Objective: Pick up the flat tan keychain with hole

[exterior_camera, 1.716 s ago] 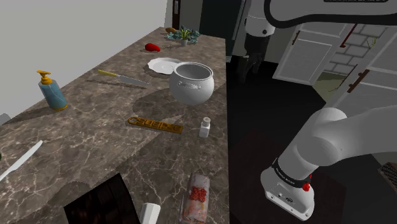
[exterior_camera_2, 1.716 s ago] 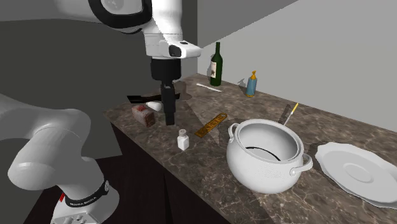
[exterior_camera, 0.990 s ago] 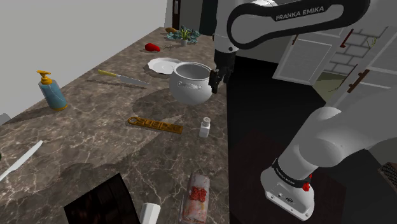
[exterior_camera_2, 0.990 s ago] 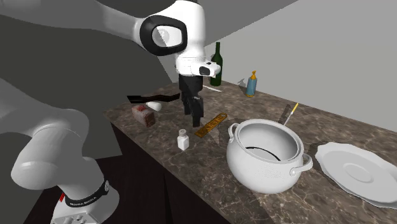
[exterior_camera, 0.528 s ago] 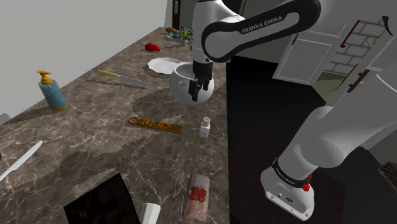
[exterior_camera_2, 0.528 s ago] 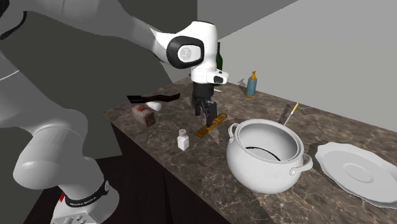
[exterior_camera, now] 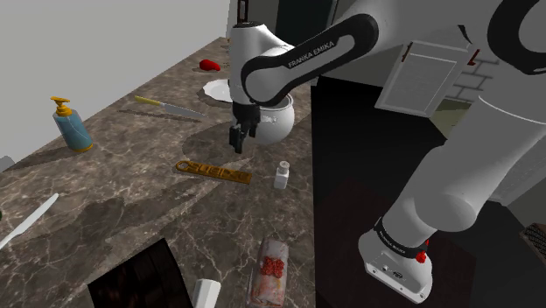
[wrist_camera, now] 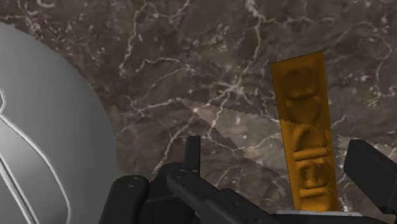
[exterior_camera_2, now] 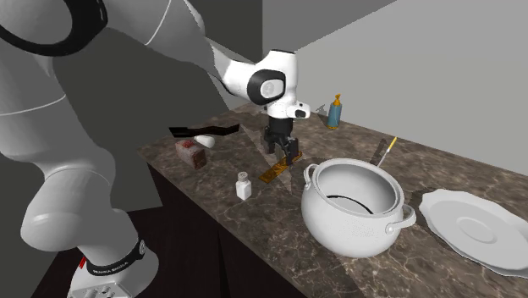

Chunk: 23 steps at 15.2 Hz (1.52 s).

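While poised over the marbled counter (exterior_camera: 105, 210), the black two-finger gripper (exterior_camera: 236, 144) was held open and empty.
Shoulder view: the flat tan embossed keychain (exterior_camera: 214, 171) was laid just beside it. Second exterior view: a white round pot (exterior_camera_2: 355, 207) was set close, liable to be knocked. Wrist view: the keychain (wrist_camera: 305, 140) was framed off-centre, so it could be pinched askew.

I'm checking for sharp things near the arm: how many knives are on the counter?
2. A yellow-handled knife lies between the soap bottle and the plate; a white knife lies at the shoulder view's lower left. The arm may hide others.
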Tool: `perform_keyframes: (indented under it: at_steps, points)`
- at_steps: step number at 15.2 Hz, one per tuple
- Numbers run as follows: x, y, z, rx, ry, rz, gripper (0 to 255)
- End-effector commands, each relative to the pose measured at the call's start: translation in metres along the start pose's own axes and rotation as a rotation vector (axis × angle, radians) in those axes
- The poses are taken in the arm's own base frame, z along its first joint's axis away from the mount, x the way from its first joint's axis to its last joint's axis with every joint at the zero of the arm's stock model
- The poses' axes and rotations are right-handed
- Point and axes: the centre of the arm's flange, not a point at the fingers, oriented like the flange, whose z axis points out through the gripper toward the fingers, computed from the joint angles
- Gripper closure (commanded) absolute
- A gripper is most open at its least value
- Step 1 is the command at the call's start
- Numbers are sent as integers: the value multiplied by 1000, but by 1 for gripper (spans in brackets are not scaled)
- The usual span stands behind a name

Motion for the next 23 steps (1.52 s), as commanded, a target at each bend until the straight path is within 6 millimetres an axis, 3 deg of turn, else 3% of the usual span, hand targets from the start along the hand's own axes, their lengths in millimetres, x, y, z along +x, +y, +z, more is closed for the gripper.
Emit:
perform_keyframes:
  at_steps: [1, 8, 16, 18, 19, 23]
  points:
    - [17, -16, 13, 9, 6, -32, 0]
    - [76, -67, 54, 36, 26, -143, 0]
    - [78, -70, 95, 36, 27, -145, 0]
    - [78, -70, 95, 36, 27, -145, 0]
    - [78, -70, 95, 36, 27, -145, 255]
    - [78, -72, 96, 36, 27, -145, 255]
